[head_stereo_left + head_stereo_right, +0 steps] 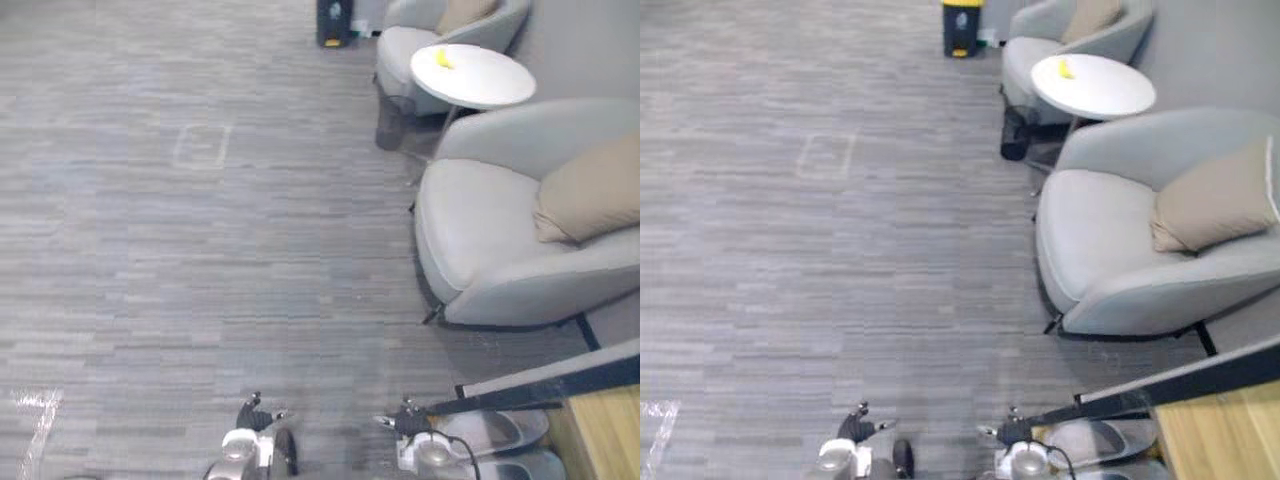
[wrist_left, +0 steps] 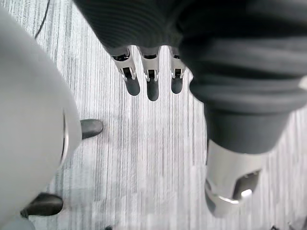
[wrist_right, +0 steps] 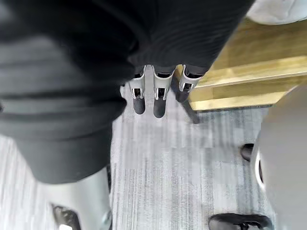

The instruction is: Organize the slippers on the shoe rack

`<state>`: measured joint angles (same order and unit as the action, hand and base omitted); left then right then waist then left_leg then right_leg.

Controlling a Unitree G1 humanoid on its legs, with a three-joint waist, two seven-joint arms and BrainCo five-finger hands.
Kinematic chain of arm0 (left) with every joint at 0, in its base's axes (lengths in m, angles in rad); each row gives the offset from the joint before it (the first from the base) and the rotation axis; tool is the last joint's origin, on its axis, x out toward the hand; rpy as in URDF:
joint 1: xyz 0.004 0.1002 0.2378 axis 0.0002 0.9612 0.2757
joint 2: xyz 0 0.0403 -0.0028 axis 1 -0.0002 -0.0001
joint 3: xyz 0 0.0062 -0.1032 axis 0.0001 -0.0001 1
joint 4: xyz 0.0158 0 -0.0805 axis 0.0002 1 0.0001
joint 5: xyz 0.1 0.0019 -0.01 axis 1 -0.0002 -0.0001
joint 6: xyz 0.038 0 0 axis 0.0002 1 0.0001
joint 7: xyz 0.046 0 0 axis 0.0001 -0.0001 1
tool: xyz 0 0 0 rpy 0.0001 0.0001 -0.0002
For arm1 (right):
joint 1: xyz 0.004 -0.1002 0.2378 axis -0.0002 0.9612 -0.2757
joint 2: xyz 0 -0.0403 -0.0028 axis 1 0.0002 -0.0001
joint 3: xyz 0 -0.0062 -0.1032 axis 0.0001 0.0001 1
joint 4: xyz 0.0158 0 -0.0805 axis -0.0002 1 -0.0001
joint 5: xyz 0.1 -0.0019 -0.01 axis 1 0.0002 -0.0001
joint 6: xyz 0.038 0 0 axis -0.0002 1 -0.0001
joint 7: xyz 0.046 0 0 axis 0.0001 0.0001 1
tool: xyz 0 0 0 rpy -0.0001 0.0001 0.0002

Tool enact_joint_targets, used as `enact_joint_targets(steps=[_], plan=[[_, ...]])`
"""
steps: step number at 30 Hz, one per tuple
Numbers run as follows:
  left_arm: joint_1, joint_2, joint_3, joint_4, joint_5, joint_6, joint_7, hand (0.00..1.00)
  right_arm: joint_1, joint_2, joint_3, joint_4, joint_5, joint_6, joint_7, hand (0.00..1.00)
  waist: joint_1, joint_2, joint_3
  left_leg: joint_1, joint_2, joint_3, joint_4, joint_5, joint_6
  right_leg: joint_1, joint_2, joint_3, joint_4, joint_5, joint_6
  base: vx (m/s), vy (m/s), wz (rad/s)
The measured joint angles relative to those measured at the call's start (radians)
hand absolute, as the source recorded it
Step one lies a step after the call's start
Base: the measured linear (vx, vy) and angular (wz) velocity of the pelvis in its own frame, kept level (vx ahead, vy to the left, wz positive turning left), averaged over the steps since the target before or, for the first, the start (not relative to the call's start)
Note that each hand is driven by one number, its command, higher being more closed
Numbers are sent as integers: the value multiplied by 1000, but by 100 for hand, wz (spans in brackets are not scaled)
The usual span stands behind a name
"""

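Hanging above the grey carpet [image 1: 200, 250], the left hand [image 2: 152, 88] and right hand [image 3: 159, 103] both show straight, relaxed fingers that grasp nothing. Two grey slippers [image 1: 495, 432] lie side by side at the left edge of the wooden shoe rack [image 1: 600, 435], beneath a dark rail [image 1: 560, 385] and just beside the right hand. A grey armchair [image 1: 480, 230] and a round white table [image 1: 490, 85] stand beyond.

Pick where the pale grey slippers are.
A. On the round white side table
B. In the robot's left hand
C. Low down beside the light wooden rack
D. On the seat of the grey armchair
C: the pale grey slippers lie beside the light wooden rack, while the left hand and the right hand hang open and empty.
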<state>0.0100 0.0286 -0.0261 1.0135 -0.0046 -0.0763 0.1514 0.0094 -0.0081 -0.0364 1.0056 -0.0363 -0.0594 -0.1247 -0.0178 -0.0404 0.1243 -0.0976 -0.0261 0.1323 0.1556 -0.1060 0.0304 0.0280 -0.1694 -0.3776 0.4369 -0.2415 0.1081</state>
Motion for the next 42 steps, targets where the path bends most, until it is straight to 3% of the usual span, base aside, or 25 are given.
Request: enact_joint_targets(steps=[2, 3, 5, 6, 9, 11, 14, 15, 17, 19, 20, 22, 25, 27, 28, 29, 30, 32, 35, 36, 37, 39, 40, 42], plan=[[4, 4, -4, 0, -1, -3, 0, 0, -3, -2, 0, -7, 0, 0, 1, 0, 3, -5, 9, 32, -24, -11, 1, -9, 7, -60, -55, 19, 196, 7, -6, -47, 151, 41], [5, 10, -6, 0, -2, -5, 0, 0, -9, -3, 0, -8, -1, -1, 4, 0, 2, -11, 17, 59, -47, -33, 0, -14, 15, -117, -86, 62, 340, 11, -48, 50, 136, 51], [7, 33, 1, 6, -2, -2, 0, 0, -7, 0, 1, -7, -4, -1, 8, 0, -1, -19, 13, 84, -56, -83, -5, -19, 21, -173, -42, 161, 395, -43, -45, 97, 78, 70], [6, 38, 15, 13, -8, -2, 0, 0, -7, 2, 0, -8, -3, -1, 9, 0, -2, -18, 13, 84, -55, -120, -14, -19, 22, -201, -1, 200, 355, -65, -41, 82, 28, 83], [1, 34, 47, 15, -19, -2, -1, 0, -12, 0, 0, -5, -3, -2, 9, 0, -6, -17, 14, 99, -54, -198, -45, -17, 25, -221, 58, 240, 181, -70, -35, 150, -36, 88], [2, 36, 50, 18, -19, -1, -1, 0, -13, -1, 1, -2, -3, -2, 9, 0, -7, -16, 14, 112, -54, -244, -49, -17, 24, -226, 100, 277, 44, -40, -50, 199, -107, 71], [8, 33, 73, 18, -18, 0, -3, 0, -14, 0, 5, 5, -1, -1, 11, 0, -15, -32, 5, 114, -77, -308, 5, -82, 4, -203, 101, 290, -47, 12, -104, 271, -202, 77], [13, 25, 91, 18, -18, 0, -2, 0, -16, 3, 3, 9, -1, -1, 12, 0, -20, -30, -2, 114, -70, -323, 43, -113, -8, -193, 109, 273, -49, 21, -114, 382, -209, 65], [29, 5, 151, -5, -18, 0, -2, 0, -15, 5, 11, 7, -1, 1, 11, 0, -8, 4, -20, 26, -32, -293, 258, -175, -82, -153, 141, 231, -77, 0, -143, 411, -189, 42], [21, -23, 207, -43, -18, 1, -2, 0, -19, 7, 45, -10, 0, 2, 10, 0, 6, 38, 7, -103, 30, -205, 586, -197, -136, -72, 191, 215, -124, -7, -160, 470, -196, 6], [25, -20, 216, -53, -19, 1, -1, 0, -22, 18, 68, -11, 0, 2, 9, 0, 23, 39, 20, -142, 89, -135, 722, -207, -133, -10, 209, 209, -142, -21, -179, 327, -85, -5], [20, -9, 213, -68, -19, 1, -1, 0, -20, 34, 81, -13, 3, 2, 6, 0, 25, 20, 29, -192, 140, -70, 773, -213, -125, 80, 208, 194, -191, -26, -183, 375, -80, 15], [0, -10, 210, -80, -23, -5, -1, 0, -31, 38, 77, -13, 16, 3, 1, 0, 36, 8, 33, -299, 146, -17, 618, -204, -115, 164, 178, 176, -287, -38, -159, 396, 26, 17], [-8, -8, 201, -78, -28, -5, -1, 0, -31, 36, 78, -9, 16, 3, -2, 0, 46, 10, 36, -321, 106, -31, 328, -82, -76, 203, 150, 166, -319, -57, -122, 449, 143, 17], [-9, -5, 200, -77, -33, -4, -1, 0, -31, 36, 78, -7, 16, 5, -2, 0, 56, 8, 39, -315, 90, -44, 243, 52, -69, 220, 139, 171, -321, -67, -105, 493, 174, 9], [-14, 5, 195, -73, -38, -5, 0, 0, -36, 39, 78, -2, 16, 10, -2, 0, 68, -14, 34, -301, 55, -33, 229, 68, -51, 222, 114, 175, -318, -70, -88, 509, 190, 22], [-23, 19, 187, -64, -39, -5, 2, 0, -47, 43, 79, 0, 14, 9, -1, 0, 66, -28, 34, -300, 33, -33, 220, 52, -31, 199, 88, 177, -284, -42, -55, 508, 202, 31], [-21, 34, 180, -37, -39, 1, 2, 0, -62, 45, 69, 12, 11, 12, 1, 0, 70, -31, 37, -281, 21, -32, 250, -4, -9, 156, 70, 218, -144, -9, -33, 506, 237, 23], [2, 40, 162, -17, -37, 5, 2, 0, -59, 44, 38, 11, -1, 10, 6, 0, 63, -29, 43, -120, -7, -31, 221, -91, 21, -2, 22, 272, 351, 147, -36, 526, 236, 4], [4, 40, 163, -2, -37, 6, 3, 0, -53, 45, 39, 11, -3, 10, 7, 0, 58, -25, 49, -36, -10, -32, 187, -106, 26, -72, 13, 279, 511, 110, -47, 446, 166, -5], [6, 36, 164, 5, -37, 9, 2, 0, -42, 46, 40, 10, -3, 10, 9, 0, 50, -13, 51, 30, -9, -39, 141, -106, 26, -131, 14, 270, 571, 73, -61, 435, 150, -3], [6, 28, 164, 10, -39, 12, 2, 0, -41, 45, 40, -11, -5, 8, 11, 0, 43, 0, 58, 131, 1, -41, 59, -106, 26, -212, 29, 226, 518, 7, -77, 413, 69, 5], [1, 26, 167, 20, -39, 15, 1, 0, -47, 46, 40, -11, -4, 8, 12, 0, 26, -2, 57, 178, 9, -51, 24, -106, 27, -255, 40, 189, 406, -20, -76, 478, -7, 21], [-16, 16, 170, 19, -39, 15, 1, 0, -54, 47, 40, -13, -4, 2, 13, 0, 13, -2, 57, 225, 27, -62, -10, -125, 21, -302, 74, 155, 161, -1, -71, 389, -49, 31]])
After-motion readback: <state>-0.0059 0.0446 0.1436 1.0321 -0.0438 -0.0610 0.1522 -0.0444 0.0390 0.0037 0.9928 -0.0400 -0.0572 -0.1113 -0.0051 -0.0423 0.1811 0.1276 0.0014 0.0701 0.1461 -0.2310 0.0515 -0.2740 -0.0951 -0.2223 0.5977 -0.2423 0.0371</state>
